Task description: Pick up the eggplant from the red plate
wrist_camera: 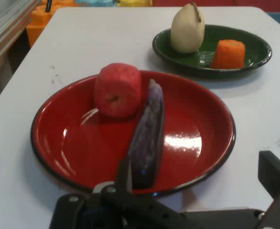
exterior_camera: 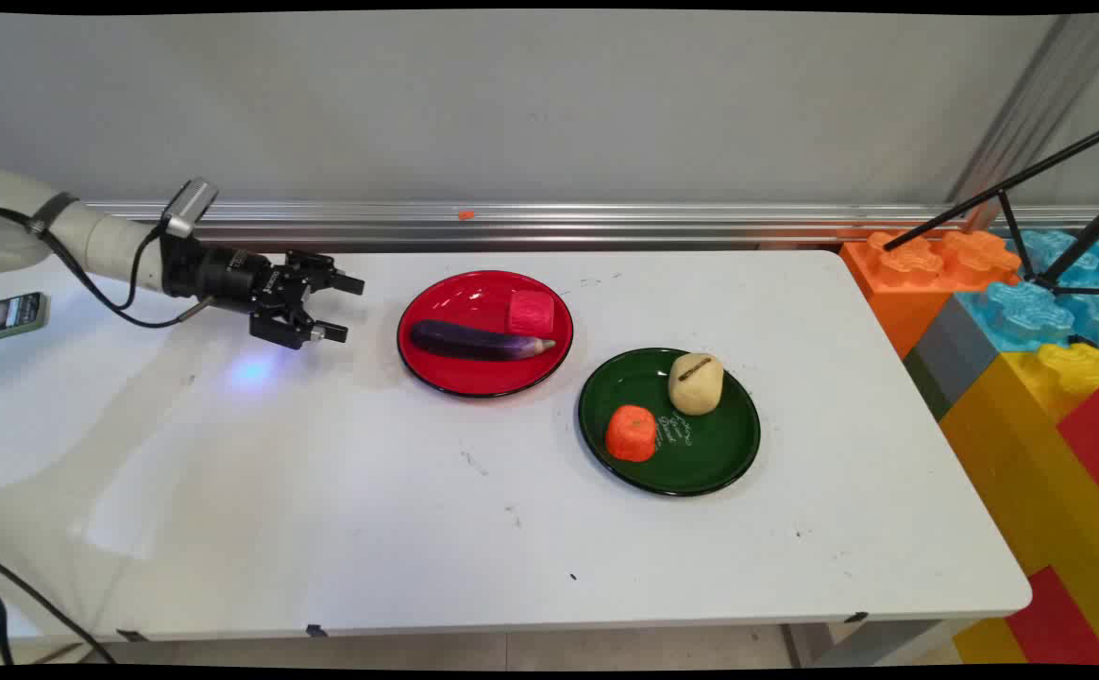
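Just left of the glossy red round plate (exterior_camera: 436, 373), my black two-finger pincer (exterior_camera: 346, 307) hovers open, empty, higher than its rim. The long purple eggplant (exterior_camera: 479, 342) lies touching the pink-red fruit chunk (exterior_camera: 531, 312). Risk: a low approach clips the rim, or nudging one rolls the other.

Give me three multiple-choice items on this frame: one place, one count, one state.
1. Where does the eggplant lie?
A. green plate
B. red plate
C. bare table

2. How many items are on the green plate?
A. one
B. two
C. three

3. How are the gripper's fingers?
A. open, empty
B. shut on the eggplant
C. shut on a plate rim

Key: 1 B, the eggplant lies on the red plate beside a red piece. 2 B, the green plate holds a pear and a carrot chunk. 3 A, the gripper hangs left of the red plate, fingers apart.
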Controlling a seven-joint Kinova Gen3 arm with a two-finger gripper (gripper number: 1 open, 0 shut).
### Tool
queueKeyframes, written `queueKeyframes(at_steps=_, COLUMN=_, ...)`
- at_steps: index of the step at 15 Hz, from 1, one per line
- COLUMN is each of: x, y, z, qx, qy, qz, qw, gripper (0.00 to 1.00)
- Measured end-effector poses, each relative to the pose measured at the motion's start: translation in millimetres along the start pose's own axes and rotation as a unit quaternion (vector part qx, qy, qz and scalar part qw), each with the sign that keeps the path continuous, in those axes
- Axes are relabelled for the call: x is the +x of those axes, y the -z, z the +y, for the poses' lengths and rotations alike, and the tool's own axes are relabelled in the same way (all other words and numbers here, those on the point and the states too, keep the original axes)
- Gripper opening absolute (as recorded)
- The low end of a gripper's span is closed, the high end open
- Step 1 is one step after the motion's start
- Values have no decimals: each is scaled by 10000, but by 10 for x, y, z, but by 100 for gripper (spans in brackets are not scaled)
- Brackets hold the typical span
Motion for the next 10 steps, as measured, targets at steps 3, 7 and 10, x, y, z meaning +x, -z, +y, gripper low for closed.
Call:
queueKeyframes(at_steps=3, x=68, y=-109, z=-22, qx=-47, qy=-21, qz=16, qw=10000, gripper=100)
queueKeyframes(at_steps=7, x=143, y=-333, z=-107, qx=-53, qy=-57, qz=-54, qw=10000, gripper=100)
queueKeyframes(at_steps=10, x=243, y=-574, z=-205, qx=-49, qy=-120, qz=-90, qw=9999, gripper=100)
